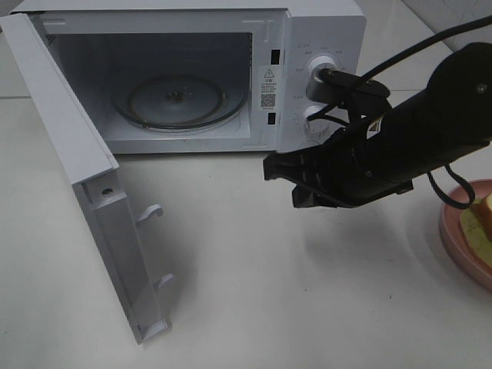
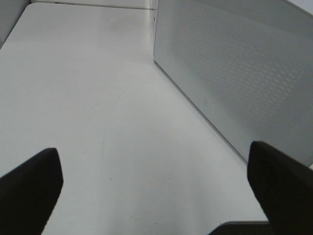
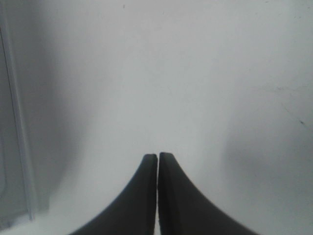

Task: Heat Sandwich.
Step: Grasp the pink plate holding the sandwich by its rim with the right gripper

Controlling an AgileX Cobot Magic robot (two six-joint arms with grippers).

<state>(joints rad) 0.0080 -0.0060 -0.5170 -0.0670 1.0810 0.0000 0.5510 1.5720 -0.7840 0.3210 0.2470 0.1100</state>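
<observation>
The sandwich, orange-brown bread with yellow-green filling, lies on a round pink plate at the right edge of the exterior high view, partly cut off. My right gripper hovers over the table in front of the microwave, left of the plate, and holds nothing. Its fingers are pressed together above bare tabletop, so the right gripper is shut. My left gripper is open and empty, with its fingertips far apart. It does not show in the exterior high view.
The white microwave stands at the back with a glass turntable inside. Its door is swung wide open toward the front left. A white dotted panel of the microwave rises beside my left gripper.
</observation>
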